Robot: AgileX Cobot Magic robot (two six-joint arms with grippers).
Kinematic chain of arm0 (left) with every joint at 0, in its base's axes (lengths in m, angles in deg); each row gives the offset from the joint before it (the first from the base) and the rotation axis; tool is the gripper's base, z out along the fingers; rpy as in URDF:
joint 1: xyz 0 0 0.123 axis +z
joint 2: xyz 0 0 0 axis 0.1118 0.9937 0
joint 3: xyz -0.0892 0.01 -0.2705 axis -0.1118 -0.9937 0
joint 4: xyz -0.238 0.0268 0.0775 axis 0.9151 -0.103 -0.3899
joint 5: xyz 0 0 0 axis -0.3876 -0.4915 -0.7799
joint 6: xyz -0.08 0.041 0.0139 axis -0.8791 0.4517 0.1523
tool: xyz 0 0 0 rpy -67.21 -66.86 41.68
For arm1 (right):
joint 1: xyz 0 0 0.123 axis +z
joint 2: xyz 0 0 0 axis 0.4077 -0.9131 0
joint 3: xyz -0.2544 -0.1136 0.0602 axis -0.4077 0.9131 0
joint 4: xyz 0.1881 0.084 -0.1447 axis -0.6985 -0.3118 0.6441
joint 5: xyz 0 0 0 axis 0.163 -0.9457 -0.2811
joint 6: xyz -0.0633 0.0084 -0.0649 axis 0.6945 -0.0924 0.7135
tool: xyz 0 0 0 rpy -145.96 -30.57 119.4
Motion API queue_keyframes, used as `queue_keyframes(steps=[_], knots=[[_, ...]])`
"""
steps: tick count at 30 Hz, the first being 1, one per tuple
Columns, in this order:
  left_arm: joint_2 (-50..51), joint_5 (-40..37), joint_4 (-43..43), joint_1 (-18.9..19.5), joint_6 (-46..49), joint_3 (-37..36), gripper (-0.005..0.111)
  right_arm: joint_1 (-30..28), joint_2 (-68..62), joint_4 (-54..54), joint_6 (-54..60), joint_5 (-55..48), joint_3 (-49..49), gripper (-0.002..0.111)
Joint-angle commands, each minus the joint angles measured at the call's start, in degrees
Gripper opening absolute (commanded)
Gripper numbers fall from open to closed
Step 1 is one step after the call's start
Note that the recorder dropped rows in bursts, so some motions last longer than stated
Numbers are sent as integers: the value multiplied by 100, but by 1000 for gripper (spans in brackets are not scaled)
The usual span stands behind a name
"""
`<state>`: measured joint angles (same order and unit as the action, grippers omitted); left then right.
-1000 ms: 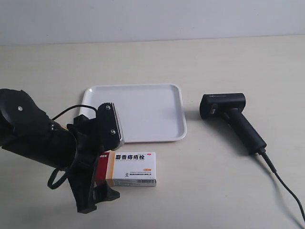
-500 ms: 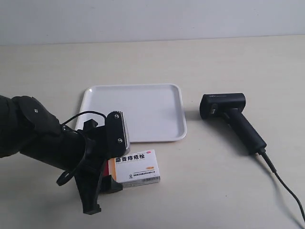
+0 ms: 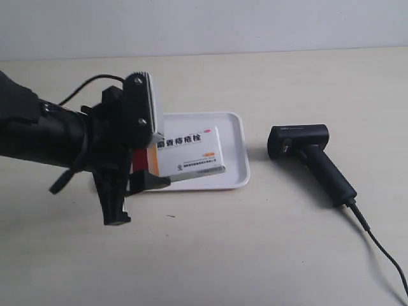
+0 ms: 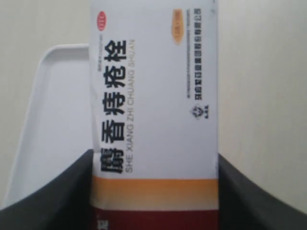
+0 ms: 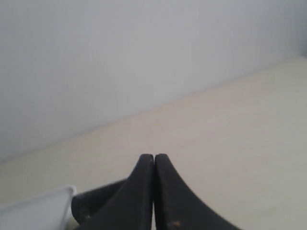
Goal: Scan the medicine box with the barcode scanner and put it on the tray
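Note:
The medicine box (image 3: 190,152), white with a dark red and tan end, hangs in the air over the front left part of the white tray (image 3: 234,137). My left gripper (image 3: 148,148) is shut on its red end. The left wrist view shows the medicine box (image 4: 153,110) clamped between both fingers, with the tray (image 4: 57,105) beneath. The black barcode scanner (image 3: 306,150) lies on the table right of the tray, untouched. My right gripper (image 5: 154,157) is shut on nothing, and the exterior view does not show it.
The scanner's thin cable (image 3: 376,245) trails toward the front right corner of the table. In the right wrist view, a tray corner (image 5: 43,211) and a dark rounded shape (image 5: 96,203) sit just past the fingers. A pale wall stands behind the table.
The left arm has lifted the medicine box off the table in front of the tray and carried it up and back over the tray. The scanner has not moved.

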<state>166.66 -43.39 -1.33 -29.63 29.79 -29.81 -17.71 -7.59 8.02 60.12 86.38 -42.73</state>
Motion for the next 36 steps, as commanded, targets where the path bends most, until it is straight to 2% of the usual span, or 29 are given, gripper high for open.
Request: queue_keyframes(steps=[1,4,7,11,15,17,24,29,36], knots=[[-62,-607,-246,611,80,13,0,39,-1611,3,21,247,-234,0],[158,-650,-246,938,637,13,0,450,-2855,61,229,465,-594,2],[462,-500,-246,1071,922,13,0,1023,-4082,61,446,645,-1086,13],[821,-14,-246,1086,983,13,0,1489,-5672,61,1223,921,-1767,41],[958,-69,-236,1086,1052,72,0,1499,-6800,61,1305,921,-2315,73],[958,-193,-236,1086,1052,116,0,1499,-7208,61,1305,921,-2521,81],[947,-258,-182,1086,1052,177,0,1499,-8101,173,1305,664,-3019,83],[947,-258,-182,1086,1052,177,0,1499,-8357,173,1305,800,-3034,83],[947,-357,-171,1086,1052,177,0,1855,-8653,267,1305,1151,-3186,82]])
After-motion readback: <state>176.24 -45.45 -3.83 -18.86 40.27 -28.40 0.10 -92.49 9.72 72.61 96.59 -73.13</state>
